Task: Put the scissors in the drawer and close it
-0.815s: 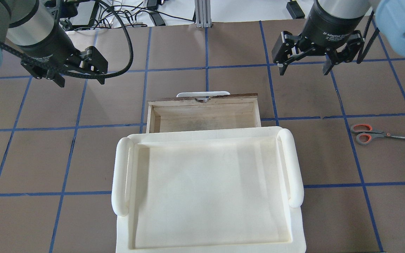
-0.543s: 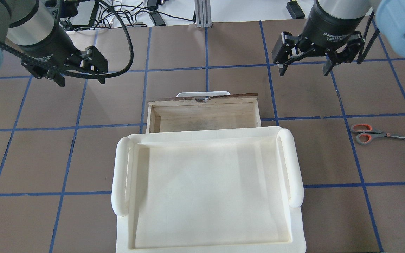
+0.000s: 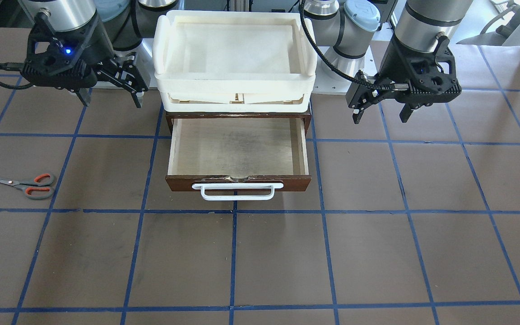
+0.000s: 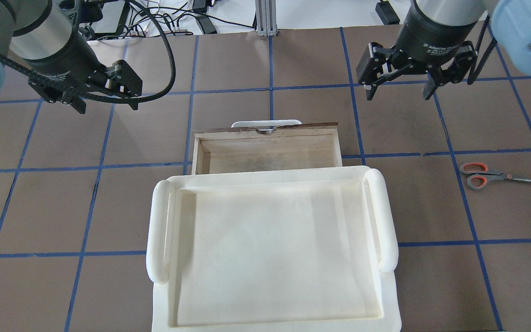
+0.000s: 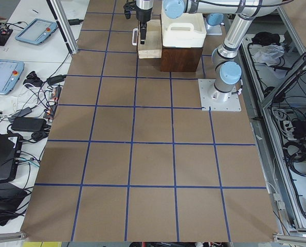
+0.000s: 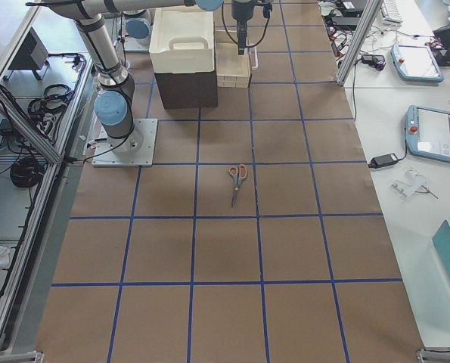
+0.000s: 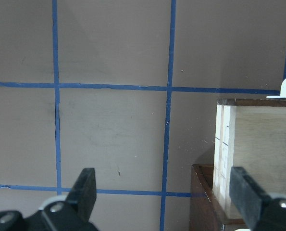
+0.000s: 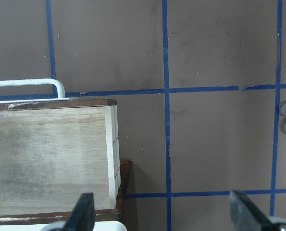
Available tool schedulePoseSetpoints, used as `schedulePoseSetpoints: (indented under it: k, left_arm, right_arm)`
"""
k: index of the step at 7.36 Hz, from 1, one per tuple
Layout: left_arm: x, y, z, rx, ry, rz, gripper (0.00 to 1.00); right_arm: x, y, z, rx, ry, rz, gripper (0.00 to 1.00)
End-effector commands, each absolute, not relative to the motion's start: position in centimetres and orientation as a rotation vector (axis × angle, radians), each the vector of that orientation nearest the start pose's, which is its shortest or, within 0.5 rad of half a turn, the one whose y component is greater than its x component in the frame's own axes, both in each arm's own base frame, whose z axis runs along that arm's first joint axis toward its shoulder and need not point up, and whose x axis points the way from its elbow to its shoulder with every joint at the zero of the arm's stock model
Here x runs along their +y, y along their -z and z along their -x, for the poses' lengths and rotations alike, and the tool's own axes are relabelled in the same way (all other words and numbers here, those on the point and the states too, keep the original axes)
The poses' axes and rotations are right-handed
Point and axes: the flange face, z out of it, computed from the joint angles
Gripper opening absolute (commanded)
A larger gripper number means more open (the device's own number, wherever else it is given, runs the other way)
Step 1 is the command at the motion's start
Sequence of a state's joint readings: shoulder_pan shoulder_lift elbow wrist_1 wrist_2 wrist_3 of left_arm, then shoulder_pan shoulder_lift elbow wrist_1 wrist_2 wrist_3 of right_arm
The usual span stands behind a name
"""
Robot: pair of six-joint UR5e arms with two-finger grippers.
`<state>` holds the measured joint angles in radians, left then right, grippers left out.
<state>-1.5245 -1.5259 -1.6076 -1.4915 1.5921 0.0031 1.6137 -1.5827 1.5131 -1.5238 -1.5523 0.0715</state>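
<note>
Nothing of the task is done yet, by my judgement: the scissors lie flat and closed on the half of the desk toward its right end. They are well apart from the drawer, handles toward it and blades pointing at that end edge. The drawer stands pulled out toward the operators' edge, midway along the desk, its pale floor bare, with the cream tray sitting on the cabinet above and overhanging its back part. The right gripper hovers between drawer and scissors, fingers spread wide and empty. The left gripper hangs the same way on the drawer's other side, also wide and holding nothing. The risks start with the pick: the scissors are thin and flush with the desk, so fingers coming down too low could scrape the covering or skate off the metal. A pinch far out on the blades would likely let the heavier handles swing down. At the drawer, a release too close to the tray's overhang could knock its rim — or leave the scissors propped on a side wall, which would jam the closing. Pushing the white bar handle off-centre might skew the drawer or slide the whole cabinet toward the robot's edge.
</note>
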Motion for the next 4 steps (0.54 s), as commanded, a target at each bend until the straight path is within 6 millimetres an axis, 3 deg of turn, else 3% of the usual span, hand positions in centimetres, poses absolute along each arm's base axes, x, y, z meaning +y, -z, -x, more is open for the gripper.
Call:
schedulePoseSetpoints:
  k: [1,2,3,4]
  left_arm:
    - [-48.7,-50.0,10.9,3.114,0.135,0.068,1.0]
    - [-48.6,-50.1,10.9,3.113,0.135,0.068,1.0]
    - [-48.6,-50.1,10.9,3.113,0.135,0.066,1.0]
    - [-48.6,-50.1,10.9,3.113,0.135,0.066,1.0]
  right_arm:
    - [-48.1,-49.9,-15.1,3.169,-0.015,0.017,1.0]
    - [-48.3,-49.0,-14.7,3.181,-0.042,0.243,1.0]
    - [-48.6,-47.4,-13.7,3.171,-0.095,0.338,1.0]
    - [-49.1,-44.1,-11.0,3.178,-0.187,0.327,1.0]
